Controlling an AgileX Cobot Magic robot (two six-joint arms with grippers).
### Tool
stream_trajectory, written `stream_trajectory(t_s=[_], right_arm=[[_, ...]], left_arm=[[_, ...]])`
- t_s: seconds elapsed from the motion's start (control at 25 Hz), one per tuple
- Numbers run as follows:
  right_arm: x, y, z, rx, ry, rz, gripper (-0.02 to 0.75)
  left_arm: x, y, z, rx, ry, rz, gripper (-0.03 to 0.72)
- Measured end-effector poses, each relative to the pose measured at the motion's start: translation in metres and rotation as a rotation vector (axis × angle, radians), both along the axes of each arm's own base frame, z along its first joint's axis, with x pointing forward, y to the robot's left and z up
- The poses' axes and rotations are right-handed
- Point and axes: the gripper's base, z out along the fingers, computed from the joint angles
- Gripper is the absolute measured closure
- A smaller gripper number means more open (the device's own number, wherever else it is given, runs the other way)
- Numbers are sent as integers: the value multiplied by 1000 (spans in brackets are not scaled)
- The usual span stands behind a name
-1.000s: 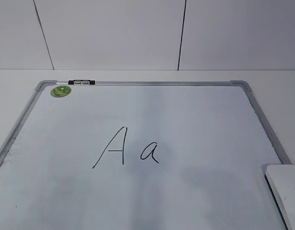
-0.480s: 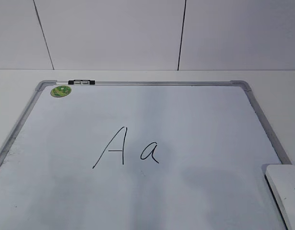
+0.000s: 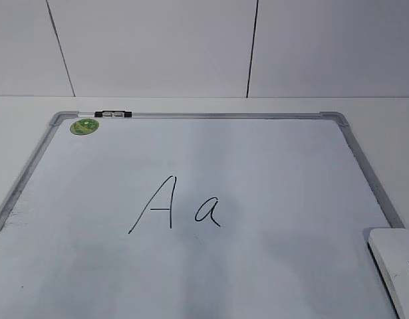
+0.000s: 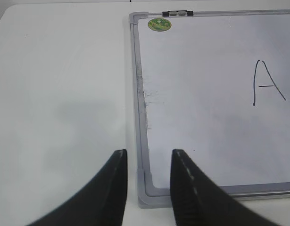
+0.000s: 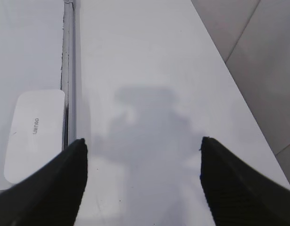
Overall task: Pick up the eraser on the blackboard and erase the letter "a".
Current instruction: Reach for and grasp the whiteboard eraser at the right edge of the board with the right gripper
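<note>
Nearest in the right wrist view: right gripper [image 5: 142,181], black fingers [image 5: 50,188] spread wide, nothing between them, hovering over bare white table [image 5: 149,70] just outside the board's frame. At about ten o'clock from the gap, just beyond the left finger and apart from it: the eraser [image 5: 34,134], white, flat on the blackboard [image 5: 27,42], long side hard against the frame's inner edge, grey lettering facing up.

In the left wrist view: left gripper [image 4: 148,183], fingers a narrow gap apart, holding nothing, poised above the board's near left corner, one finger over table, the other over the frame. At one o'clock from it, far across the board: capital "A" [image 4: 267,82]. At twelve o'clock, in the far corner: round green magnet [image 4: 160,24], with a small black-and-silver clip [image 4: 178,13] on the frame beside it.

From the exterior view: eraser [image 3: 397,262] at four o'clock on the board, cut by the picture's edge. Letter "a" [image 3: 208,211] near the middle, just right of the capital, well apart from the eraser. Neither gripper visible here. Beyond: white wall [image 3: 157,46] with dark seams.
</note>
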Motion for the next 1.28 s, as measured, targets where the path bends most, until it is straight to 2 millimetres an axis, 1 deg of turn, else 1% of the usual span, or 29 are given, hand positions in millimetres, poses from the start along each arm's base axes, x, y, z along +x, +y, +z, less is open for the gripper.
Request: stream_trajectory(t_s=[0.36, 0.72, 0.96, 1.04, 1.2, 1.28], right_arm=[[0, 1, 0, 10, -3, 14, 146], [1, 16, 1, 164, -20, 144, 146], [1, 19, 2, 190, -5, 160, 146], [6, 19, 3, 203, 31, 162, 146], [21, 20, 10, 229, 121, 161, 146], [25, 20, 16, 241, 123, 170, 146]], left_arm=[[0, 0, 0, 0, 0, 0, 454], [0, 0, 0, 0, 0, -10, 454], [0, 0, 0, 0, 0, -21, 454], [0, 0, 0, 0, 0, -21, 454], [0, 0, 0, 0, 0, -21, 454], [0, 0, 0, 0, 0, -21, 454]])
